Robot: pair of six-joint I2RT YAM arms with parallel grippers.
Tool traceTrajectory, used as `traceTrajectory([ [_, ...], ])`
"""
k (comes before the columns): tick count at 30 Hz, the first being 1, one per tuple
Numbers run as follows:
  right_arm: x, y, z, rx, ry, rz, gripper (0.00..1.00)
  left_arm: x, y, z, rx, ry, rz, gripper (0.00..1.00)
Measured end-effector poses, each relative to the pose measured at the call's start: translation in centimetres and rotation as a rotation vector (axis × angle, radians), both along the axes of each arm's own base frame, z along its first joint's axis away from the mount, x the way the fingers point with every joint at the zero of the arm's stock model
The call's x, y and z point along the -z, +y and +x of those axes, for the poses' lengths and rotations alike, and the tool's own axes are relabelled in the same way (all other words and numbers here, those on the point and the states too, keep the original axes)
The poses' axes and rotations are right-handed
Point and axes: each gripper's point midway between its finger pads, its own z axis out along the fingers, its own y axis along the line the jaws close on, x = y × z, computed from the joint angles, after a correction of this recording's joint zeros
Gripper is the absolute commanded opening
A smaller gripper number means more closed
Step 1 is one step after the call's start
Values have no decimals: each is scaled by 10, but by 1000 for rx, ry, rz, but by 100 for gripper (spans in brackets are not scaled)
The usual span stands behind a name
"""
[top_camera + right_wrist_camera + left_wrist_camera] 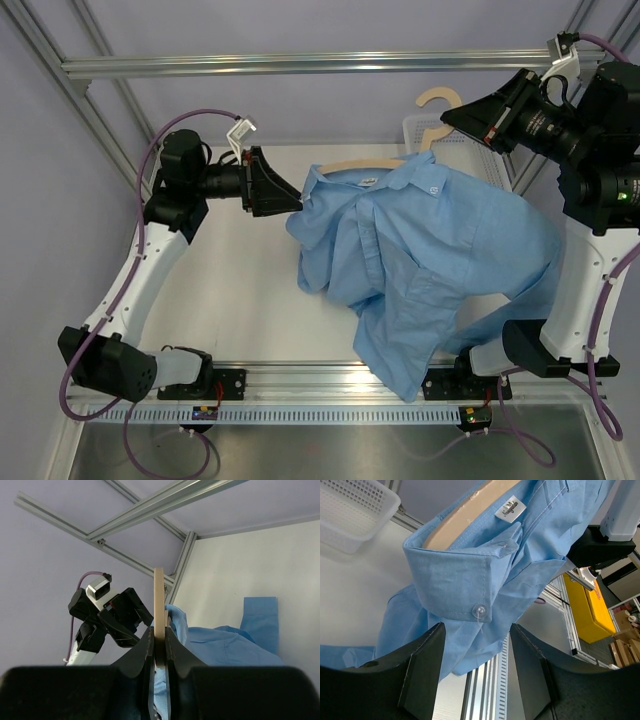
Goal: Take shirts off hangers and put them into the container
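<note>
- Table (pixel 250 300): white top inside an aluminium frame, with both arms mounted at its near edge.
- Basket (pixel 414 127): white, perforated, standing at the far right corner of the table. It was largely hidden behind the hanger and right gripper in the top view, and no cloth showed in the part seen from the left wrist.
- Hanger (pixel 159 592): pale wood, held in the air over the far right part of the table, just in front of the basket. Its hook was up and its bar was inside the shirt's shoulders.
- Shirt (pixel 430 260): light blue and on the hanger, hanging over the right half of the table. Its lower part was bunched on the top and its tail draped across the near edge.
- Collar (pixel 455 580): buttoned, with a white button (pixel 480 611) at its corner and a label (pixel 514 509) inside the neck.
- Right gripper (pixel 159 634): raised over the far right corner, jaws clamped on the hanger.
- Left gripper (pixel 476 630): pointed at the collar from the left, above the table's middle. Its jaws were apart with the collar corner just ahead of the gap. I cannot tell whether they touched the cloth.
</note>
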Motion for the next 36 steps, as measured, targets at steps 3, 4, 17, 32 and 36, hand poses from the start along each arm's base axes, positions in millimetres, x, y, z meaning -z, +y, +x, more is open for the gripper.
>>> traceTrajectory([
  [3,-3,1,-1,-3,-4,10,0,4,-3,-1,16,8,-1,60],
  [4,-3,1,-1,-3,-4,13,0,7,-5,-1,22,13,1,59],
  [17,-10,5,-4,-28,-14,40,0,33,-24,5,71,72,25,59],
  [32,-15,8,-8,-51,-23,62,0,0,9,8,-249,-202,168,62],
  [36,-16,8,-7,-52,-26,65,0,-10,11,0,-235,-258,158,68],
])
